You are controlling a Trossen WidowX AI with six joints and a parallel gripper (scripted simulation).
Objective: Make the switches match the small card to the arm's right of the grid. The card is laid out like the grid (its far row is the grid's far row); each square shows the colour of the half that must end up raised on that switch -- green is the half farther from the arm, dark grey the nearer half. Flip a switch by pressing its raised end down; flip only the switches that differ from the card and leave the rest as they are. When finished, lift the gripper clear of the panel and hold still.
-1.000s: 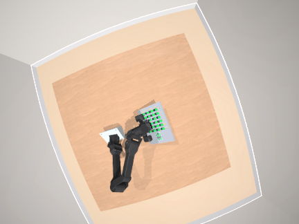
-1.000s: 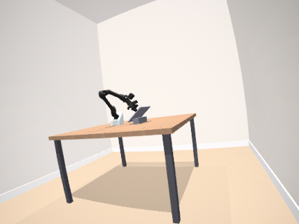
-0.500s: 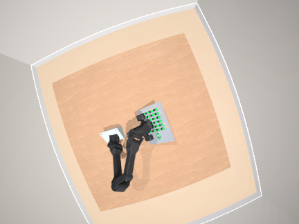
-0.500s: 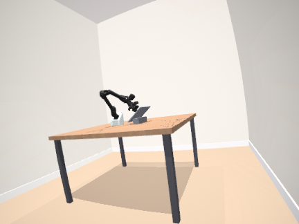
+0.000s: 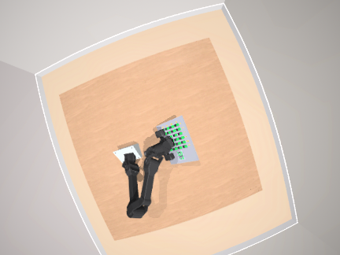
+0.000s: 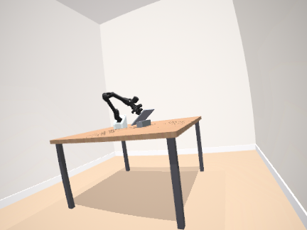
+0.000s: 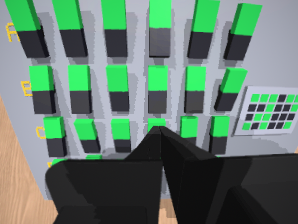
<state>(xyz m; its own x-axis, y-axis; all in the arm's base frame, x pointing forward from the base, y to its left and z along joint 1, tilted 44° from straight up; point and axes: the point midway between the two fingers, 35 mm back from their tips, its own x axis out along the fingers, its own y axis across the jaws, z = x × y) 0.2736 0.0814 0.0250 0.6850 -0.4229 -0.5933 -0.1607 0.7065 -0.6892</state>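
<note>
The tilted grey panel (image 5: 191, 153) (image 6: 145, 116) (image 7: 24, 116) carries rows of green-and-dark rocker switches. In the wrist view, rows A, B and C show six switches each. Row D is mostly hidden behind the fingers, with green bits showing at the left. The small card (image 5: 180, 155) (image 7: 241, 131) is right of the grid, with green and dark squares. My gripper (image 5: 170, 141) (image 6: 141, 113) (image 7: 158, 131) is shut and empty. Its tips overlap the fourth row C switch (image 7: 156, 121) in the wrist view; contact cannot be told. Which halves are raised is hard to tell on most switches.
The panel rests by a dark grey block (image 6: 143, 123) on the wooden table (image 5: 118, 114) (image 6: 106, 136). The arm's white base (image 5: 135, 149) (image 6: 120, 124) stands beside it. Yellow row letters run along the panel's left side in the wrist view.
</note>
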